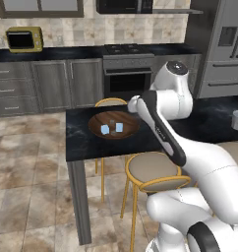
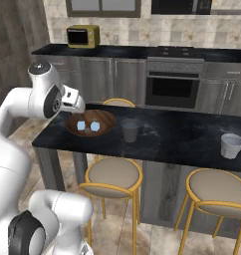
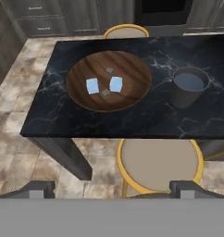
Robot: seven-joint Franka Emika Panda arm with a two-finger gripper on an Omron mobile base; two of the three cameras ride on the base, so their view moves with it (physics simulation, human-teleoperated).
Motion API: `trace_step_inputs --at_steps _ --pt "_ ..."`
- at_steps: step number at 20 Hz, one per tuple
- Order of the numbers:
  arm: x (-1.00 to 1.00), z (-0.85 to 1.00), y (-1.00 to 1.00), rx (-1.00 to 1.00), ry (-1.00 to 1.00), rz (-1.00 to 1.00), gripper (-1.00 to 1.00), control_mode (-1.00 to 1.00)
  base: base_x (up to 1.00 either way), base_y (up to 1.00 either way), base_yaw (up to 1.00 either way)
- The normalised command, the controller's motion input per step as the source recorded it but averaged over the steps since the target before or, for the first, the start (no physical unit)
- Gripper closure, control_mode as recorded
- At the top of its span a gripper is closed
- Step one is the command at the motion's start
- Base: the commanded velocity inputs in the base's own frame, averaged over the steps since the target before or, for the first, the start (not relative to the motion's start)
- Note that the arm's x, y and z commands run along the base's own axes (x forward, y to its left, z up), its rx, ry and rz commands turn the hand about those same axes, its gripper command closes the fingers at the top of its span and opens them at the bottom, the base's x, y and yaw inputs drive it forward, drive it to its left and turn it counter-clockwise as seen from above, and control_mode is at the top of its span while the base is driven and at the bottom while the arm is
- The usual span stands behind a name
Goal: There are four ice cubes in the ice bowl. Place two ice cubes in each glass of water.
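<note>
The gripper [image 3: 112,187] is spread wide and empty, high above the ice bowl [image 3: 132,69], probably to aim down. Four ice cubes [image 3: 92,85] lie inside; the near glass [image 3: 188,88] stands just beside.

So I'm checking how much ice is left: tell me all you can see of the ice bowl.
The ice bowl is wide, shallow, round, of dark reddish-brown grained wood. It sits upright on the black marbled counter near its end, left of a glass of water, not touching it. Four ice cubes, two pale blue and two smaller, clear greyish, lie inside, near the middle.
</note>
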Motion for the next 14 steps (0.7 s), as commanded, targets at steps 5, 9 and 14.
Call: trace_step_inputs --at_steps 5,9,14 --pt "0.32 -0.18 0.07 0.06 -0.04 0.00 -1.00 -1.00 0.00 0.00 0.00" --pt "0.42 -0.03 0.00 -0.03 0.00 -0.03 -1.00 -1.00 0.00 0.00 0.00" --pt "0.56 -0.03 0.00 -0.01 0.03 -0.03 -1.00 -1.00 0.00 0.00 0.00"
